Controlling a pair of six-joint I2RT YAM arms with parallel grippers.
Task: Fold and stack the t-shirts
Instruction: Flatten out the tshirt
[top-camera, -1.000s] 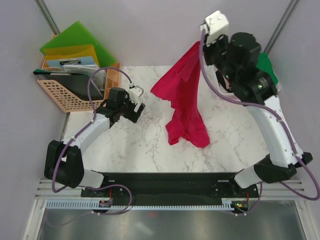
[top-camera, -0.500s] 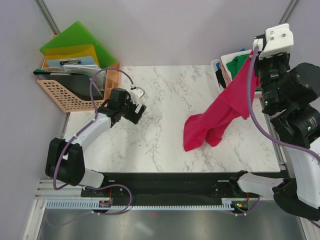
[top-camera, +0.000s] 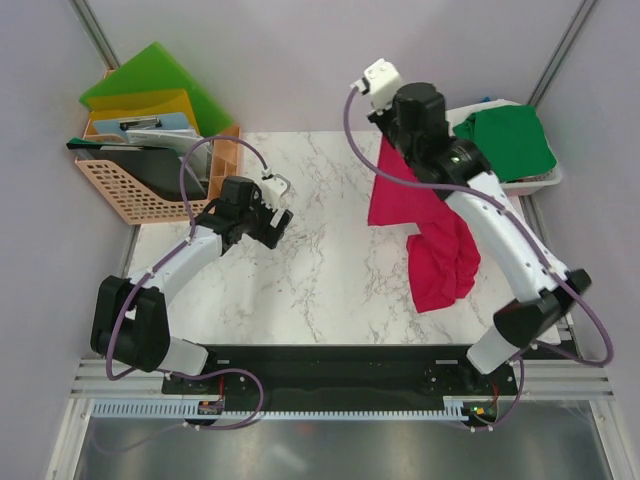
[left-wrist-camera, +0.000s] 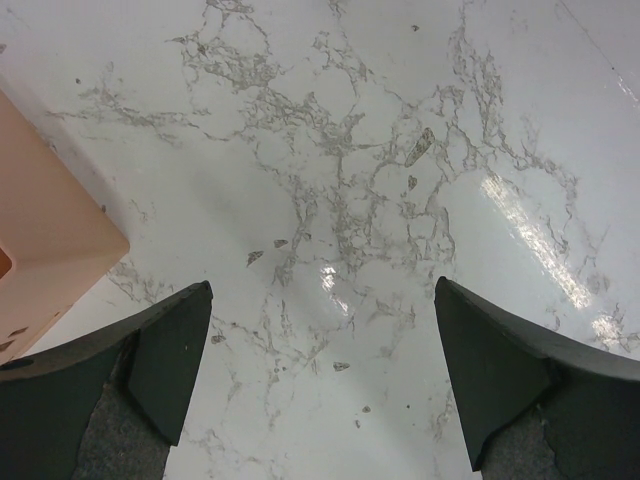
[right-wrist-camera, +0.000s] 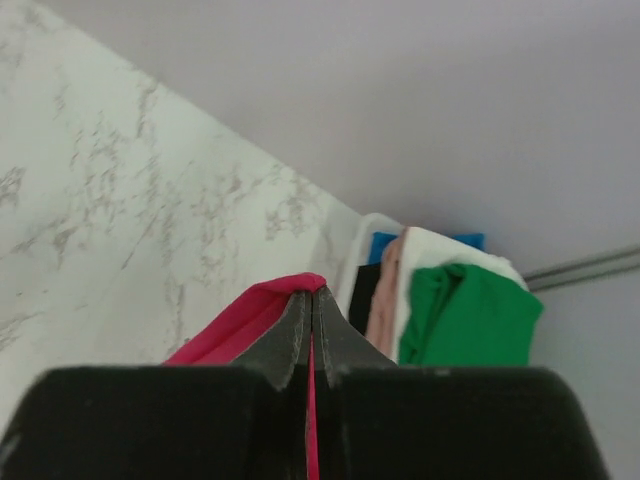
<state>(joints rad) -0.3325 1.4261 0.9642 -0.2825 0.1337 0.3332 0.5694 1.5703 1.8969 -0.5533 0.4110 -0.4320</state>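
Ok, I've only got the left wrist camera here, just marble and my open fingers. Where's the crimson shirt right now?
Observer: The crimson shirt hangs from the right gripper over the right side of the table. Its lower end seems to be bunched on the marble.
Operator: Is that grip closed?
Observer: Yes. The right wrist view shows the jaws shut, with a fold of the cloth pinched between the tips.
Operator: Any other shirts around?
Observer: A green shirt lies on top of a white bin at the table's far right corner.
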